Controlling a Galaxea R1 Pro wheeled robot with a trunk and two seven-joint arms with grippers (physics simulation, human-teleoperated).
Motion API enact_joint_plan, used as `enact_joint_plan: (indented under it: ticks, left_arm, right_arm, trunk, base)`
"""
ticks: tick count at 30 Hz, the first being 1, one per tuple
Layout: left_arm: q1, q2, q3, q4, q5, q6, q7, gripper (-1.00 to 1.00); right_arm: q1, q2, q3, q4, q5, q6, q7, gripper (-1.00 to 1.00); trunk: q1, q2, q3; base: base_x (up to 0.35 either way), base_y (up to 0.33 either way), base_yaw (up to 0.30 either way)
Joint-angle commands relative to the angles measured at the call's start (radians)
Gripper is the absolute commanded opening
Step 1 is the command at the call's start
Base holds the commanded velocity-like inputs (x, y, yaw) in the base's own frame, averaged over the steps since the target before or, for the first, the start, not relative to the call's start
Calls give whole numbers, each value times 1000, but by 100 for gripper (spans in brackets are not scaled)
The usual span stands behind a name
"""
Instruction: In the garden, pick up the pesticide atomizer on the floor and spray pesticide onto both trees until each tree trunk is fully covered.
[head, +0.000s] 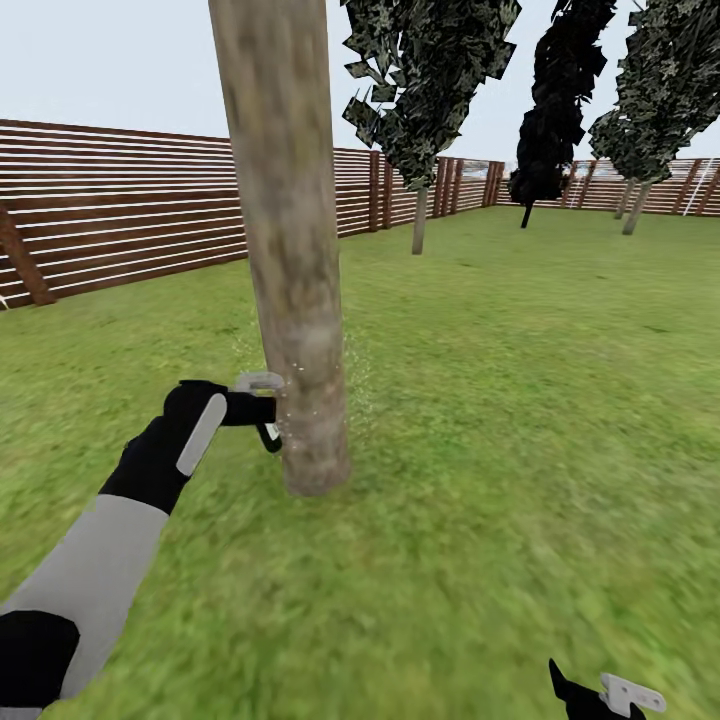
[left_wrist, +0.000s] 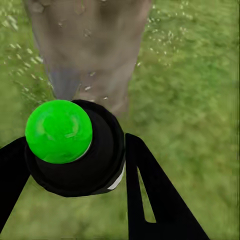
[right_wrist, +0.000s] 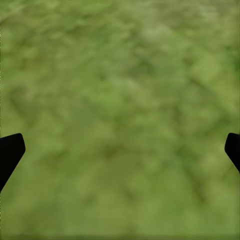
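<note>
My right claw (head: 600, 690) sits low at the near edge of the head view, and from its wrist I see both finger tips (right_wrist: 10, 152) spread wide apart with nothing but blurred grass (right_wrist: 120, 110) between them. Further out, my left claw (head: 262, 412) is clamped on the pesticide atomizer (left_wrist: 82, 155), a black bottle with a bright green round cap seen end-on from the left wrist, one black finger (left_wrist: 150, 195) pressed against its side by the white label edge. The atomizer points at the base of the nearest tree trunk (head: 290, 250), and it sits just beside the bark, low down near where the trunk meets the floor (head: 480, 480). Fine white specks of pesticide (head: 355, 385) dot the air around the lower trunk on both sides and lie scattered over its mottled surface. Beyond, a second pale-trunked tree (head: 420, 215) stands well apart on the lawn, with an all-black tree (head: 545, 130) and another leafy one (head: 650, 100) further back, all before the brown slatted fence (head: 120, 210).
</note>
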Motion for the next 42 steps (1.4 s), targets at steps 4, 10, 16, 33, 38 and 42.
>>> enact_joint_plan:
  ticks: [4,10,16,33,38,42]
  left_arm:
    - [0,-84,-43,-1,-13,0,2,-100]
    - [84,-40,-54,128,-19,-128,8,-100]
    - [127,-45,-55,265,-41,-248,10,-100]
    - [129,-50,-50,265,-58,-232,3,-100]
    - [129,-50,-46,265,-53,-232,2,-100]
    - [129,-64,-41,266,-50,-232,1,-100]
  right_arm:
    - [0,1,1,0,0,0,0,100]
    - [0,1,1,1,1,0,0,100]
    - [0,1,1,1,1,0,0,100]
    - [0,-2,0,-1,0,0,0,100]
    - [0,-2,0,-1,0,0,0,100]
    - [0,-1,0,-1,0,0,0,100]
  trunk:
    - [0,0,0]
    - [0,0,0]
    - [0,0,0]
    - [0,0,0]
    - [0,0,0]
    - [0,0,0]
  base:
    - [0,0,0]
    - [0,0,0]
    - [0,-8,0]
    - [42,-258,120]
    - [201,-218,0]
    - [123,-247,0]
